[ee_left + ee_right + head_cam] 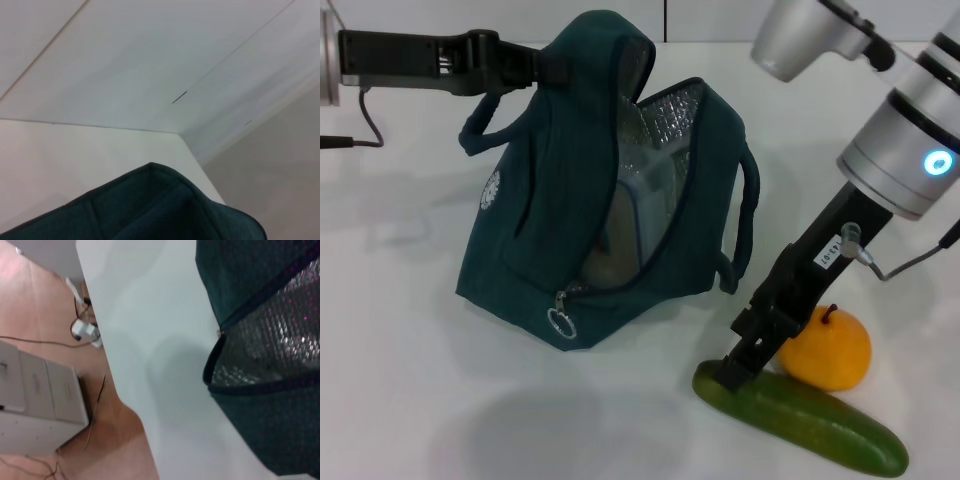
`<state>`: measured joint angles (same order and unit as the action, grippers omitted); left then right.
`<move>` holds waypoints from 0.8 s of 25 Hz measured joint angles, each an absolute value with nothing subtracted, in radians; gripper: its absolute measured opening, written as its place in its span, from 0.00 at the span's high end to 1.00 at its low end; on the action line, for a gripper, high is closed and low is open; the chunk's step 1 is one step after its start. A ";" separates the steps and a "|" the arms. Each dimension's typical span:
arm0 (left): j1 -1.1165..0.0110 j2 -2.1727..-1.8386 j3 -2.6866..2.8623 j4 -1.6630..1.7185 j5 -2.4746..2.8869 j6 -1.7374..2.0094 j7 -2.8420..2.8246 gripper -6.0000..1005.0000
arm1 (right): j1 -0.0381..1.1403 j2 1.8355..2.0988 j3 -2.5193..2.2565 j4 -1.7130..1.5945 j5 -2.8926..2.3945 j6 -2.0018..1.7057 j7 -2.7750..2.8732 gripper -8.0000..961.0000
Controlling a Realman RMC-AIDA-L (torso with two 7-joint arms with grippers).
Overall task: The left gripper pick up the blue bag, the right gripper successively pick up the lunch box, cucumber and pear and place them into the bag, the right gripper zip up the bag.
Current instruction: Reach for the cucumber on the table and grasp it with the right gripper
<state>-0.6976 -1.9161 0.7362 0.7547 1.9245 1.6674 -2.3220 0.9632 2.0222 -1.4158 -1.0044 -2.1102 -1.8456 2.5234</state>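
Cucumber (800,422), lower right on worktop (420,400), beneath right gripper (740,368), jaws' state unclear; left gripper (545,66) pinching bag (550,250) top.

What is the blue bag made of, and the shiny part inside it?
The blue bag looks like soft woven cloth: matte, it folds and sags. Its lining looks like silvery foil, shiny with a quilted dimple pattern, probably insulation.
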 joint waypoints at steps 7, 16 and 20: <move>-0.702 -1.916 0.736 0.755 1.917 1.667 -2.331 0.94 | 1.004 2.025 -1.457 -0.921 -2.138 -1.857 2.539 0.18; -0.704 -1.913 0.736 0.755 1.916 1.667 -2.335 0.94 | 1.018 2.027 -1.585 -0.925 -2.169 -1.777 2.540 0.18; -0.706 -1.911 0.736 0.755 1.916 1.665 -2.335 0.94 | 1.041 2.028 -1.664 -0.927 -2.176 -1.738 2.541 0.19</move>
